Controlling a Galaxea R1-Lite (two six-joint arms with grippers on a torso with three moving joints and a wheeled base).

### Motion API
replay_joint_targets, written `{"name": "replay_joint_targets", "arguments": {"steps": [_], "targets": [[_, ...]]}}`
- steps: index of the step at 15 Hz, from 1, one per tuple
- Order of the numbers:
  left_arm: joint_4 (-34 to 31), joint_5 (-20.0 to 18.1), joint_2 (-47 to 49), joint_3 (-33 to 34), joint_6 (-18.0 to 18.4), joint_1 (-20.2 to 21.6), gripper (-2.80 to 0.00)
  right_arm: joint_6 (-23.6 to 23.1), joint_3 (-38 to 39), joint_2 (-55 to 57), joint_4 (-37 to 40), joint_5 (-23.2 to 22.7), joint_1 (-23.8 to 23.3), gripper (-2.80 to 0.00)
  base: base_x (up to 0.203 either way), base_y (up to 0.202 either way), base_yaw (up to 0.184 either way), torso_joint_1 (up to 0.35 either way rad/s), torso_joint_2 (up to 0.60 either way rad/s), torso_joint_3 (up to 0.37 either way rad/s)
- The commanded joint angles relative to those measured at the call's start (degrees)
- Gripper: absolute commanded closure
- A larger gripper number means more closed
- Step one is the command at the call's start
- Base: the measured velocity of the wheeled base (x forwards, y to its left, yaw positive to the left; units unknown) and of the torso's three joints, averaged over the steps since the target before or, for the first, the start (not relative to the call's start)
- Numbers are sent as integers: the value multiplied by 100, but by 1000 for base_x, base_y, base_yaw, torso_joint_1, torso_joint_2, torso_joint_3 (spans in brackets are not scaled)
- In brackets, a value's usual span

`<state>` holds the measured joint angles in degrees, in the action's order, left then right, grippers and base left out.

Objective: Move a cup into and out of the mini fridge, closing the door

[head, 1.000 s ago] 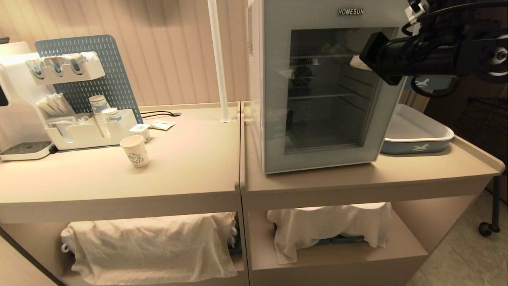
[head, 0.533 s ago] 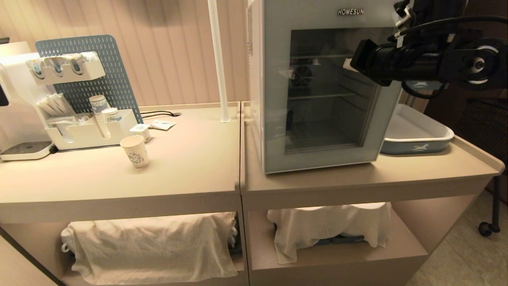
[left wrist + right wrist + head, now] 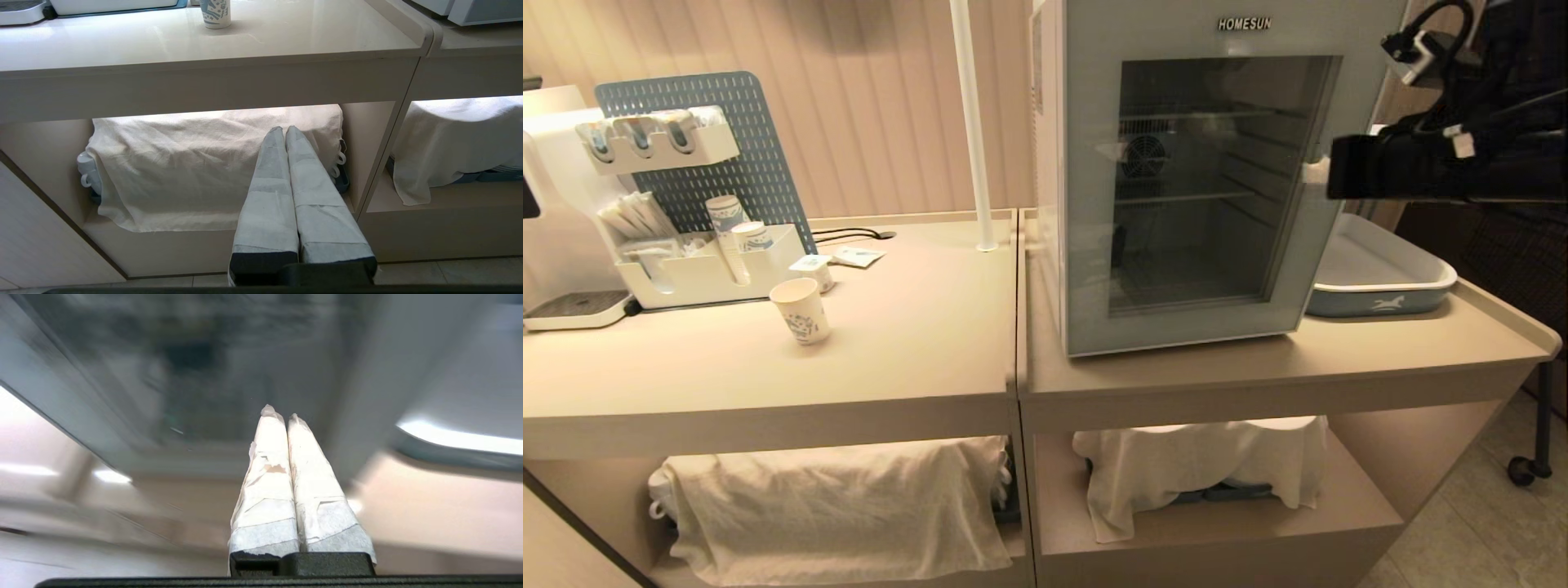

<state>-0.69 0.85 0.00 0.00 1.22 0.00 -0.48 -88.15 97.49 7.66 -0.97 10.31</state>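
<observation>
The cup (image 3: 800,310), white paper with a blue print, stands alone on the left counter; the left wrist view also catches the cup (image 3: 215,14). The white mini fridge (image 3: 1049,163) sits on the right counter. Its grey-framed glass door (image 3: 1086,269) is closed, and the shelves behind the glass look empty. My right gripper (image 3: 1313,172) hovers at the door's right edge at mid height, shut and empty. In the right wrist view, the right gripper (image 3: 282,412) points at the blurred door. My left gripper (image 3: 284,128) is parked low before the lower shelf, shut and empty.
A white organiser (image 3: 707,273) with stacked cups (image 3: 727,224), a blue pegboard (image 3: 727,147) and a machine (image 3: 556,204) line the back left. A small tub (image 3: 814,268) stands behind the cup. A white pole (image 3: 972,122) rises left of the fridge. A tray (image 3: 1380,282) lies to its right. Cloths (image 3: 841,506) cover the lower shelves.
My right arm has drawn back to the right and lower, from in front of the door's upper glass to its right edge. The cup and door have not moved.
</observation>
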Motion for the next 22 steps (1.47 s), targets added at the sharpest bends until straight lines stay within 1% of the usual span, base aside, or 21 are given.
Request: {"name": "replay_joint_targets", "arguments": {"steps": [1,2,4,8,12,16,19,21,22], "targets": [[-1,3,2,9,1,0,0,-623,779,-923,6,126,-163,0,0,0,0,0,0,0],[-1,3,9,9,1,0,0,-899,1269,-1279,-2,206,-266,0,0,0,0,0,0,0],[-1,3,0,9,1,0,0,-1190,2299,-2063,-50,348,-436,0,0,0,0,0,0,0],[-1,3,9,9,1,0,0,-1342,4341,-3707,-91,664,-584,0,0,0,0,0,0,0],[-1,3,1,9,1,0,0,-1309,5845,-5236,-208,729,-617,0,0,0,0,0,0,0],[-1,3,0,9,1,0,0,-1185,6907,-6674,-402,719,-668,0,0,0,0,0,0,0],[-1,3,2,9,1,0,0,-959,7515,-7581,-423,423,-760,0,0,0,0,0,0,0],[-1,3,5,9,1,0,0,-830,7677,-8109,-226,351,-788,0,0,0,0,0,0,0],[-1,3,0,9,1,0,0,-792,7724,-8289,4,334,-823,0,0,0,0,0,0,0]]}}
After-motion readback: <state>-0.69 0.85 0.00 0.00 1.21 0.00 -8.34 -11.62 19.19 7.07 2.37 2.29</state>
